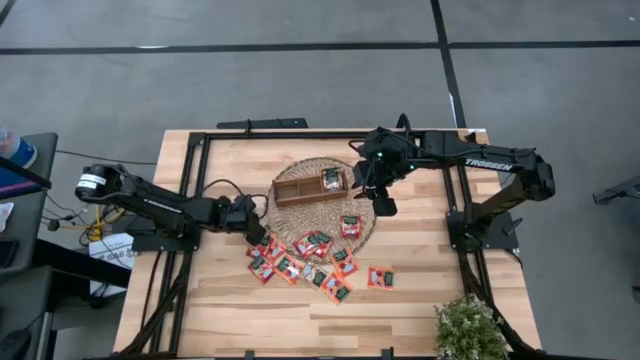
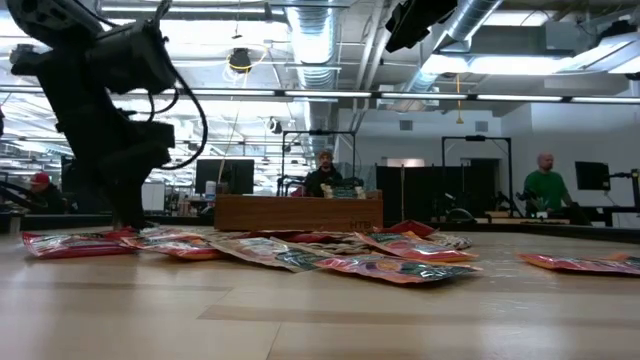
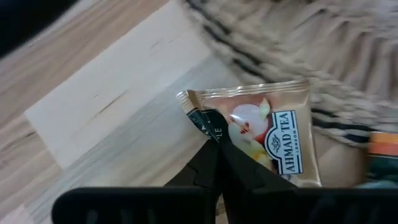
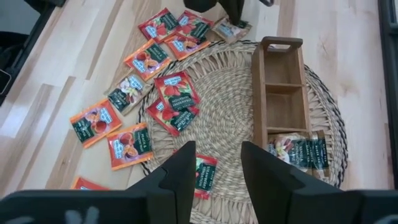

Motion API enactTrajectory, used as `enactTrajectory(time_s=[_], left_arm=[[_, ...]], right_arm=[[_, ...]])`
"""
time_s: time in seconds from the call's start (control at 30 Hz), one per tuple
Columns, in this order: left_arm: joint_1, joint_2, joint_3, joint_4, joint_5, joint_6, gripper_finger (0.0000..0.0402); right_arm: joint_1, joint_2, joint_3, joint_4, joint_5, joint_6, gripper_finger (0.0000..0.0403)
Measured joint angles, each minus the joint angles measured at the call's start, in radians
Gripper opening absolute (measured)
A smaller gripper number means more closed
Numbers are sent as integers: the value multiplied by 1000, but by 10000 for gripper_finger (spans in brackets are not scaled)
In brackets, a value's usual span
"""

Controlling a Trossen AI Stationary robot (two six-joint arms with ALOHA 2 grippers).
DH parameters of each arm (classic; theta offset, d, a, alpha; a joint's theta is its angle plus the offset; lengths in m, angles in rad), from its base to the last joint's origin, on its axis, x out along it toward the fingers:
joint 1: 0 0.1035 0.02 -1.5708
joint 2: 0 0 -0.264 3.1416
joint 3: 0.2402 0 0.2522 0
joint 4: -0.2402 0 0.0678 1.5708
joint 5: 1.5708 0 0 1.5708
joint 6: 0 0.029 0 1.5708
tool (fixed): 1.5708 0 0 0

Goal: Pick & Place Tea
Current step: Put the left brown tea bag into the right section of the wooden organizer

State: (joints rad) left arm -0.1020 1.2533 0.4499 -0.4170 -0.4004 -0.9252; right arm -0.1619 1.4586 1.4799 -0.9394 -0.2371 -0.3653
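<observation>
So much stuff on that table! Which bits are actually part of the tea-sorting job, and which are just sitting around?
Part of the job:
- tea sachets scattered on table and mat
- wooden tray, sachets in one end compartment
- left gripper, shut on one tea sachet
- right gripper, open above the woven mat

Just lying about:
- potted plant
- people in the room behind

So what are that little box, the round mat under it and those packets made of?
The box looks like brown wood with a matte finish; grain shows on its walls. The mat seems woven straw or grass: pale coiled strands with dark stripes. The tea packets, one pinched by the left pincer, look like glossy printed foil or plastic film, though coated paper is possible.
</observation>
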Motion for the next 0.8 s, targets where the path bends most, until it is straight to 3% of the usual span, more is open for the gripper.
enactTrajectory(time_s=[0.23, 0.47, 0.7, 0.8], left_arm=[[-47, -1, 129, -43, -17, 66, 0], [-111, -2, 326, -167, -164, 161, 0], [-200, -2, 452, -36, -351, 365, 0], [-228, -2, 485, 42, -379, 463, 0]], right_arm=[[14, 0, 0, 7, 0, 3, 120], [14, 4, 0, 88, -3, 56, 120], [32, 71, -17, 261, -3, 270, 121], [37, 124, -34, 354, -4, 310, 121]])
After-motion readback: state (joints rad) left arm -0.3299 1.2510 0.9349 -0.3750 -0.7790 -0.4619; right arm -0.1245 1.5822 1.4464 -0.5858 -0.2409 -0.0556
